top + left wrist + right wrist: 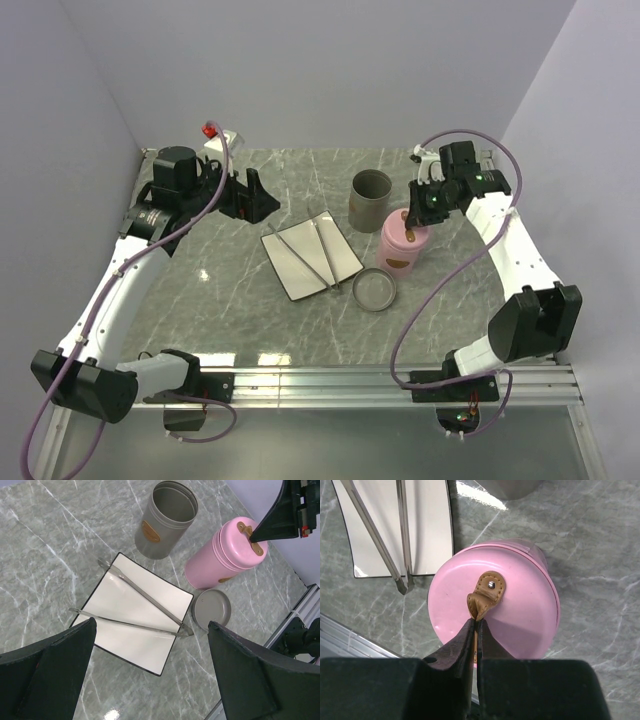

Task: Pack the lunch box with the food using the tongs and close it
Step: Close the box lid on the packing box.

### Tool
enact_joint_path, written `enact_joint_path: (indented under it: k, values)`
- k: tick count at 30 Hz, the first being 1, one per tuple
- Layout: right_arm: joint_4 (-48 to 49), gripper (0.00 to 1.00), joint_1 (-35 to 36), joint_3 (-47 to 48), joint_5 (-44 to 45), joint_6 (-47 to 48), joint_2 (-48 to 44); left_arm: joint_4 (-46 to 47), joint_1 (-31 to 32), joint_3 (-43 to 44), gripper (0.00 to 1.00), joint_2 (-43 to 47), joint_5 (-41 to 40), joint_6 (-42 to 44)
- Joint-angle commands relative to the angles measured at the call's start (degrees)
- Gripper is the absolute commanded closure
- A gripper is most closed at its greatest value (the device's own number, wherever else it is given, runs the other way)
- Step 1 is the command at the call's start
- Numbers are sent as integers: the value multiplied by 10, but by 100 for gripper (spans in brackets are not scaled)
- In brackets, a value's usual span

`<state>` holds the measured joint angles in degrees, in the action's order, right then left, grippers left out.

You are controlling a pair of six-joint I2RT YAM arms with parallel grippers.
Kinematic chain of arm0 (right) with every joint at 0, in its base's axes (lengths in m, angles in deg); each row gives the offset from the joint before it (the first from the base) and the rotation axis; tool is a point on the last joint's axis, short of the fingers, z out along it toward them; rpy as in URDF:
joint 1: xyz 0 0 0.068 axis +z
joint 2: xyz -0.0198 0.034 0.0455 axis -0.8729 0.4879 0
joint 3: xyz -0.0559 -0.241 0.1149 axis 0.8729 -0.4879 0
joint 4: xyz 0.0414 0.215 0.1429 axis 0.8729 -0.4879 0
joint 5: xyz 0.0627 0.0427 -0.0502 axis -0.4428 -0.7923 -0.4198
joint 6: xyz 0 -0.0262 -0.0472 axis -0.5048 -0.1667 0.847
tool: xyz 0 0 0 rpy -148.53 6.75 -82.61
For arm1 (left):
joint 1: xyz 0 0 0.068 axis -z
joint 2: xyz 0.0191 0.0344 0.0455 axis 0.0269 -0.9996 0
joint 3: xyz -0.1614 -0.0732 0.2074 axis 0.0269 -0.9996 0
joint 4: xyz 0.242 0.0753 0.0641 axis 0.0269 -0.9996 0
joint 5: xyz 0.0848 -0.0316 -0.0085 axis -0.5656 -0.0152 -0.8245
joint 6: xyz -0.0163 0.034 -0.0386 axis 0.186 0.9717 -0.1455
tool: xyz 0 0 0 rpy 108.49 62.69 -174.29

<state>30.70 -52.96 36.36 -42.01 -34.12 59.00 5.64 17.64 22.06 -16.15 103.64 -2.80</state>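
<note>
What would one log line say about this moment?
right gripper: shut on strap of pink container | left gripper: open | tongs: on plate

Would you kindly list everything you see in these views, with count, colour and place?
tongs: one, silver, lying across the plate, joined end towards the grey lid
plate: one, white with a dark rim, middle of the table
grey canister: one, grey, upright and open, beyond the plate's right corner
pink canister: one, pink, upright and lidded, right of the plate
brown tab: one, brown, on top of the pink canister
grey lid: one, grey, flat on the table between the plate and the pink canister
table: one, grey-green marble
left gripper: one, black, open and holding nothing, far left
right gripper: one, black, shut on the brown tab
</note>
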Motion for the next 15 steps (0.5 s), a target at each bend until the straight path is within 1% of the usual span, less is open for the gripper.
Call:
enact_joint_path:
  k: [1, 10, 15]
  values:
    - [32, 100, -7, -5, -15, 6, 11, 24, -1, -4, 1, 15, -2, -6]
    - [31, 100, -27, 6, -48, 3, 44, 23, -1, -3, 0, 13, -10, -3]
    - [35, 100, -33, -7, -55, 3, 48, 28, -1, -7, 1, 17, -10, -1]
